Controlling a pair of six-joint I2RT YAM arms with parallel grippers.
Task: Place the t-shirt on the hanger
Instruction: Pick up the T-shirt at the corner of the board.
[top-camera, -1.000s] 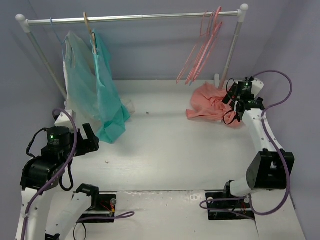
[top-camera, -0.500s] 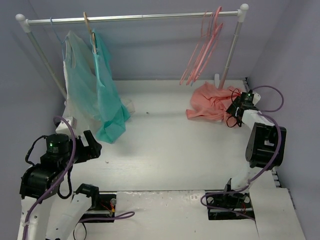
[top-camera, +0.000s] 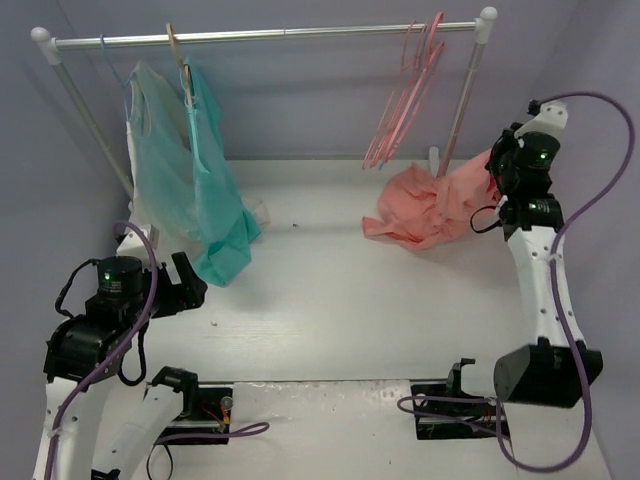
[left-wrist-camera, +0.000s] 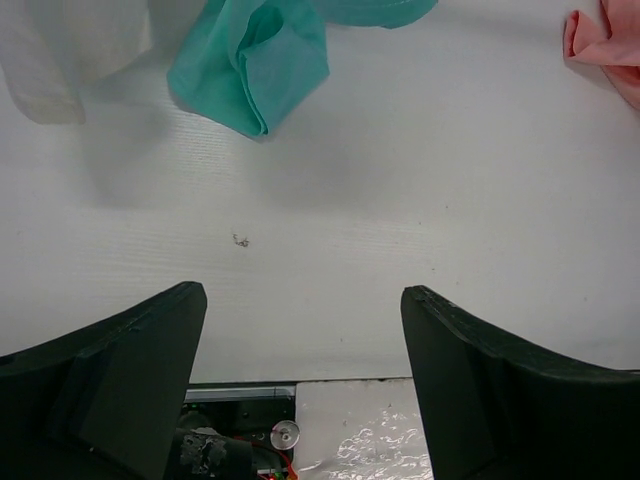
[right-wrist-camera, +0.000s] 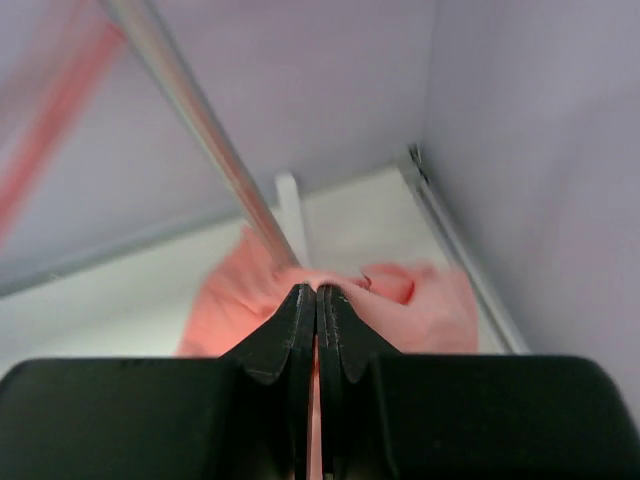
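- Right tool (right-wrist-camera: 316, 292): jaws pinched shut on an edge of the t-shirt (top-camera: 418, 208).
- T-shirt: crumpled, one side raised up to the tool, the rest lying on the worktop (top-camera: 330, 290) at far right, beside the rail post (top-camera: 462, 95).
- Left tool (left-wrist-camera: 300, 300): jaws wide, holding nothing, above the worktop near the teal garment (left-wrist-camera: 255, 60).

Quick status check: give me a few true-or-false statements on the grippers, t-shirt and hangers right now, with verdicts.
1. The right gripper is shut on the t-shirt. True.
2. The left gripper grips the teal garment. False: it is open and empty above the table.
3. The t-shirt hangs from the rail. False: most of it lies on the table, one edge raised by the right gripper.
4. The pink hangers hang near the rail's right end. True.
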